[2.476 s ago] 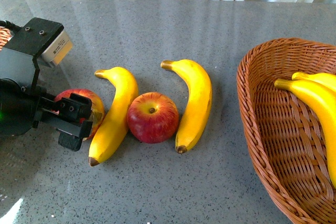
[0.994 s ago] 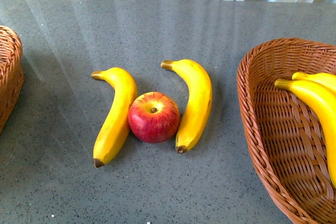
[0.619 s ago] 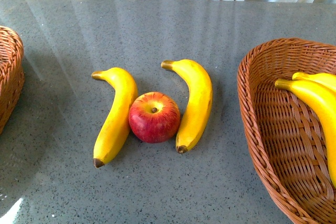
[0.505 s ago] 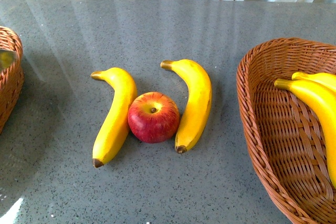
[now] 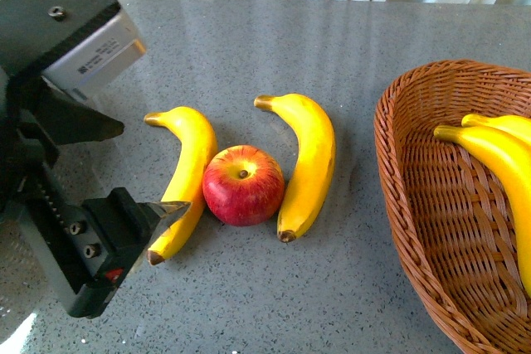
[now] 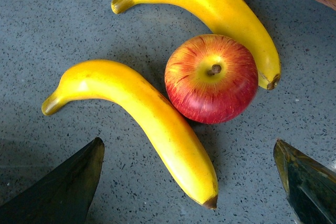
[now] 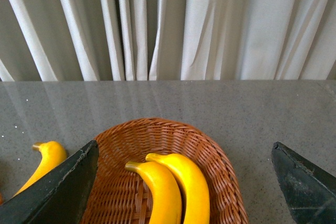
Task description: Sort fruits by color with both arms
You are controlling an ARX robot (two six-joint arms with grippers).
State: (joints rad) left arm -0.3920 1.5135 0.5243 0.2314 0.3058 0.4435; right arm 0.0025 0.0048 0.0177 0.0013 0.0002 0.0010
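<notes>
A red apple (image 5: 243,185) lies on the grey table between two yellow bananas, one on its left (image 5: 187,172) and one on its right (image 5: 309,163). My left gripper (image 5: 149,167) hangs open over the left banana's lower end. The left wrist view shows that banana (image 6: 157,124) between the spread fingers of the left gripper (image 6: 188,148), with the apple (image 6: 211,77) touching it and the other banana (image 6: 210,3) beyond. My right gripper (image 7: 184,148) is open and empty above a wicker basket (image 7: 220,156) holding two bananas (image 7: 163,192).
The wicker basket (image 5: 406,205) with its two bananas (image 5: 498,155) fills the right side of the table. The bulky left arm (image 5: 50,122) covers the table's left side. White curtains (image 7: 168,24) hang behind the far edge.
The left arm, beside a second apple 2.5 s ago, left the view along with that apple. It is now back over the left banana, hiding the left basket. The remaining fruits stayed put.
</notes>
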